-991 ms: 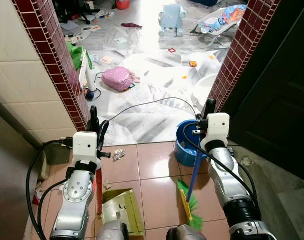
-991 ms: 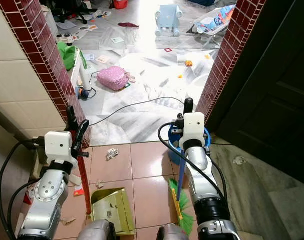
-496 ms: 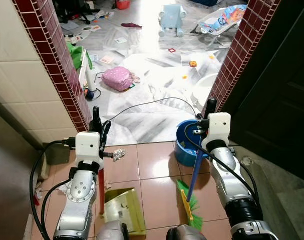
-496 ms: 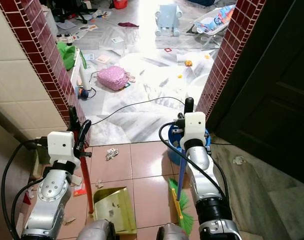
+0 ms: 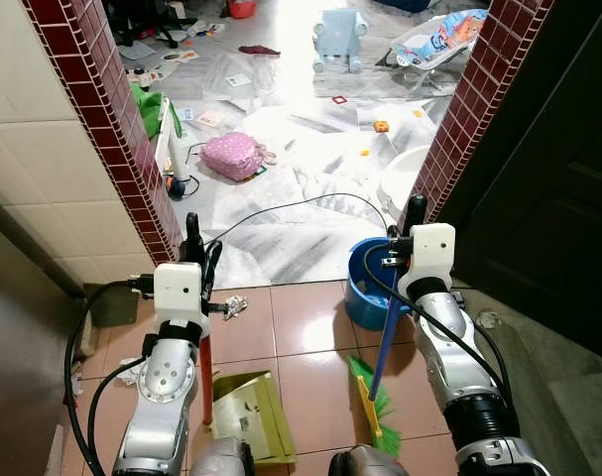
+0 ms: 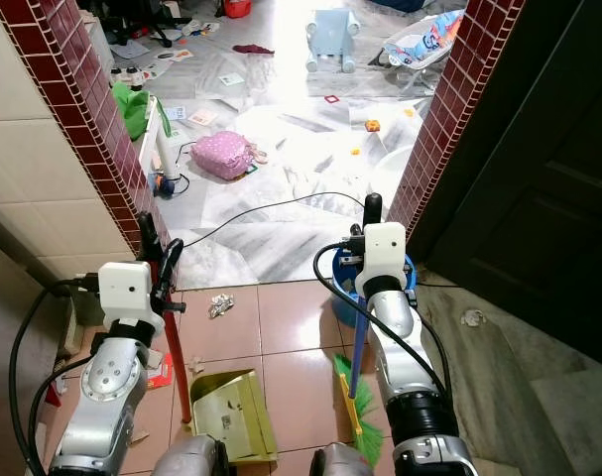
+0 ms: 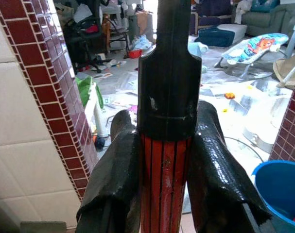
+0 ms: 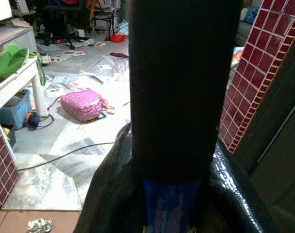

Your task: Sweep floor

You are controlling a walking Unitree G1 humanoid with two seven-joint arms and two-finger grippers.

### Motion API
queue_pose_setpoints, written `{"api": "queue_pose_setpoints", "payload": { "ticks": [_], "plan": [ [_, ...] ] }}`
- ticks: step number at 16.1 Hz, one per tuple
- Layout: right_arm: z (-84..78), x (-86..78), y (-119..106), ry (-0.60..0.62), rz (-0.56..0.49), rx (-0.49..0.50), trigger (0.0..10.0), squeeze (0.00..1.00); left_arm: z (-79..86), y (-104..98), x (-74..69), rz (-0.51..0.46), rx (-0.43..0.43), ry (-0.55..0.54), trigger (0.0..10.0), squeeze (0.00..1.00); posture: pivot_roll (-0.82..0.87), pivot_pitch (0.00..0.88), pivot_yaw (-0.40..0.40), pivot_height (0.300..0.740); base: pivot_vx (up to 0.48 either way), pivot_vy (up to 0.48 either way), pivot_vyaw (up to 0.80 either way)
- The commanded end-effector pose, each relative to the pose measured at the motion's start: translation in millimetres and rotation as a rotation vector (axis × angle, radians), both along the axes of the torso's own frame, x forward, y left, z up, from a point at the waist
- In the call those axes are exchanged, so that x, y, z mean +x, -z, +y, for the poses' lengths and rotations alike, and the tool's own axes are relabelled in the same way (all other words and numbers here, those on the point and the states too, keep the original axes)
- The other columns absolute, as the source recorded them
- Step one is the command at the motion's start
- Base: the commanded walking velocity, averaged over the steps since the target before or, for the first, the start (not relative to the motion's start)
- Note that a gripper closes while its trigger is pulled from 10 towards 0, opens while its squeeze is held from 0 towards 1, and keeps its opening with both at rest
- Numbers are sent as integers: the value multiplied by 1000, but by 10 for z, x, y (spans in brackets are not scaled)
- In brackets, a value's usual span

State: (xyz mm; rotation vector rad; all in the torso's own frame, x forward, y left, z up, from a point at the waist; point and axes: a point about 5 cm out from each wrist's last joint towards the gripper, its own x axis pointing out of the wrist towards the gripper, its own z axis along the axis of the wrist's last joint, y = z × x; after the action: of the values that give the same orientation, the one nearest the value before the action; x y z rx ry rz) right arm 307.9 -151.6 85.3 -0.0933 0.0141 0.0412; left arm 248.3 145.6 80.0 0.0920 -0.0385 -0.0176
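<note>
So the left gripper (image 7: 165, 160) has its two black fingers (image 7: 115, 170) clamped tight around the red ribbed handle with a black cap (image 7: 167, 97), one finger on each side. That handle runs straight down from the gripper to the yellow-green plastic dustpan (image 5: 246, 428), which sits on the pinkish floor tiles (image 5: 305, 322) right below the left arm, with a few bits of debris already lying in it.

The right gripper (image 8: 171, 194) is closed on the blue broom pole with a thick black grip (image 8: 179, 87); the fingers hug it from both sides. Down from that gripper the pole slants to the green-bristled broom head with yellow trim (image 5: 375, 407), resting on the tiles just right of the dustpan, not touching it.

Just beyond the left gripper there's a small crumpled scrap of silvery paper (image 5: 233, 304) on the tiles. Right behind the right gripper sits a round blue plastic bucket (image 5: 365, 288), and a thin black cable (image 5: 301, 206) loops across the pale marble floor past it. Further out, through the red-brick-tiled doorway (image 5: 132, 149), the room is a mess: a pink dotted bag (image 5: 234, 156), a light blue toy (image 5: 340, 40) and a baby bouncer (image 5: 441, 35), plus scattered papers.
</note>
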Motion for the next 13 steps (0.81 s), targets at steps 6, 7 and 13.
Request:
{"api": "queue_pose_setpoints", "payload": {
  "ticks": [6,7,13],
  "plan": [
    [115,27,-17,-12,-12,27,10000,0,-26,-114,70,-47,-8,16,10000,0,-21,0,8,740,0,-49,0],
    [120,45,-31,-10,-18,25,10000,0,-20,-112,78,-45,-10,19,10000,0,-23,0,8,740,0,-285,0],
    [54,78,-63,24,-36,24,10000,0,-24,-104,86,-40,-17,28,10000,0,-19,0,11,740,0,-363,-340]
  ]
}}
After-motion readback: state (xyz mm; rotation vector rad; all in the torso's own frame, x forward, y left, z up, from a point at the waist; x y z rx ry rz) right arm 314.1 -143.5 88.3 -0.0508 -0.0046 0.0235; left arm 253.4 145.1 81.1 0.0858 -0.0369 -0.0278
